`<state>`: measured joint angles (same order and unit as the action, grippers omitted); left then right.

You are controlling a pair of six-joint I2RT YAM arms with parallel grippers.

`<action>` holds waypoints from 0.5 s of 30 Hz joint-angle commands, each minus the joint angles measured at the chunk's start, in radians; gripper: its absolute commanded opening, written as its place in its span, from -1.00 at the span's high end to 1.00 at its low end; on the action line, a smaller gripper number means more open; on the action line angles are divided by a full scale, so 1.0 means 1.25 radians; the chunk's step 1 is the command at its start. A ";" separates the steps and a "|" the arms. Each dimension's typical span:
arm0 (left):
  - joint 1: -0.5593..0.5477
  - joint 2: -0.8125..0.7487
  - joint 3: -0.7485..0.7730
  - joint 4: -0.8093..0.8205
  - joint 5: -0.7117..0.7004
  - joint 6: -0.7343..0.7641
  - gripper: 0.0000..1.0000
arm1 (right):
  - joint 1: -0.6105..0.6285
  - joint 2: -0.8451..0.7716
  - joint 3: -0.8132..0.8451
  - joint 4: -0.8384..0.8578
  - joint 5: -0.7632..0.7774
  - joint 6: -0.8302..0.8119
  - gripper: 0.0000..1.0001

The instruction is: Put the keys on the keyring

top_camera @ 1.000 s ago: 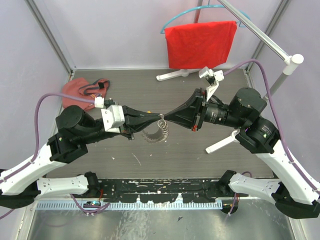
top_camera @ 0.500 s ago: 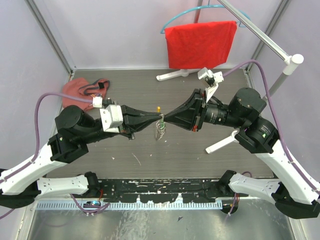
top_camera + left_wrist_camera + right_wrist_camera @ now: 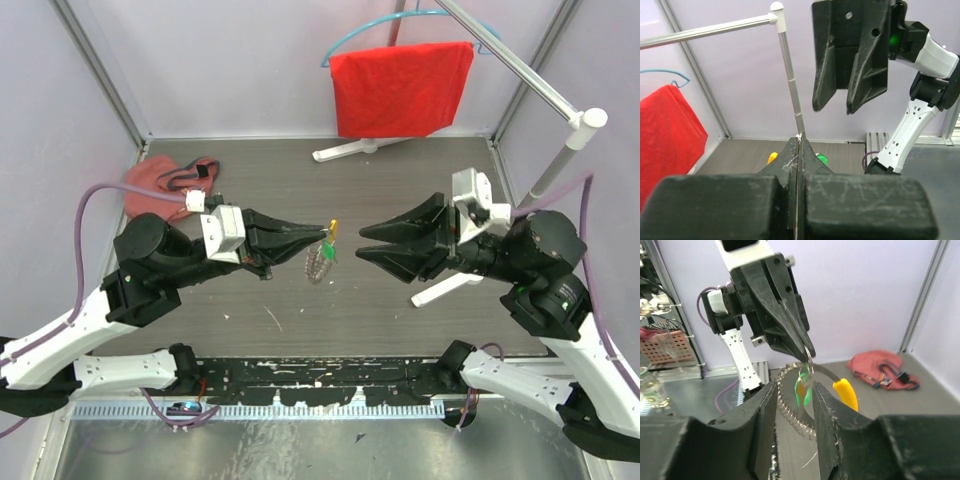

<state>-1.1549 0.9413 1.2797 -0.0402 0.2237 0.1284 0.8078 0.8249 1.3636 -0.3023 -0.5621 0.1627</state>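
Now, left gripper point(image 3: 325, 232): clenching tight on the top of the keyring, its fingers pressing flat together.
keyring point(image 3: 319, 264): hanging just below the left gripper's tips, with a yellow key point(image 3: 333, 230) sticking up right beside them.
green key point(image 3: 327, 254): dangling on the keyring, just under the left gripper's tips.
right gripper point(image 3: 360, 243): partly open and gripping nothing, sitting apart from the left gripper and pointing its tips toward it.
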 commanded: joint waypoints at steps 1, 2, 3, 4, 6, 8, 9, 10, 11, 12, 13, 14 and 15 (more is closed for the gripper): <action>-0.003 -0.003 -0.037 0.097 -0.023 -0.054 1.00 | -0.001 -0.007 -0.011 0.091 -0.015 -0.139 0.20; -0.003 -0.004 -0.044 0.110 -0.024 -0.062 1.00 | -0.001 -0.005 -0.009 0.088 -0.020 -0.151 0.20; -0.003 -0.003 -0.051 0.122 -0.025 -0.068 1.00 | -0.001 0.000 -0.005 0.086 -0.028 -0.161 0.21; -0.003 -0.003 -0.057 0.135 -0.026 -0.076 1.00 | 0.000 0.004 -0.003 0.085 -0.037 -0.165 0.23; -0.002 -0.003 -0.066 0.154 -0.025 -0.089 1.00 | 0.000 0.012 0.006 0.084 -0.067 -0.171 0.28; -0.003 -0.002 -0.079 0.172 -0.024 -0.099 1.00 | -0.001 0.022 0.014 0.081 -0.094 -0.174 0.32; -0.003 -0.003 -0.083 0.181 -0.023 -0.105 1.00 | 0.000 0.025 0.016 0.080 -0.097 -0.174 0.32; -0.003 -0.004 -0.084 0.188 -0.019 -0.109 1.00 | -0.001 0.027 0.017 0.078 -0.095 -0.173 0.32; -0.002 -0.005 -0.086 0.193 -0.015 -0.113 1.00 | 0.000 0.030 0.019 0.073 -0.093 -0.174 0.32; -0.003 -0.006 -0.086 0.197 -0.009 -0.115 1.00 | -0.001 0.032 0.021 0.068 -0.093 -0.176 0.32; -0.003 -0.007 -0.086 0.199 -0.002 -0.117 1.00 | -0.001 0.034 0.019 0.065 -0.093 -0.175 0.32; -0.003 -0.008 -0.087 0.199 0.004 -0.117 1.00 | -0.001 0.035 0.019 0.065 -0.093 -0.173 0.32; -0.003 -0.010 -0.087 0.201 0.013 -0.118 1.00 | -0.001 0.035 0.018 0.066 -0.096 -0.172 0.32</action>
<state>-1.1549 0.9459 1.1744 0.1184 0.2119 0.0055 0.8078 0.8661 1.3521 -0.2481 -0.6571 -0.0353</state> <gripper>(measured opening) 0.007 0.340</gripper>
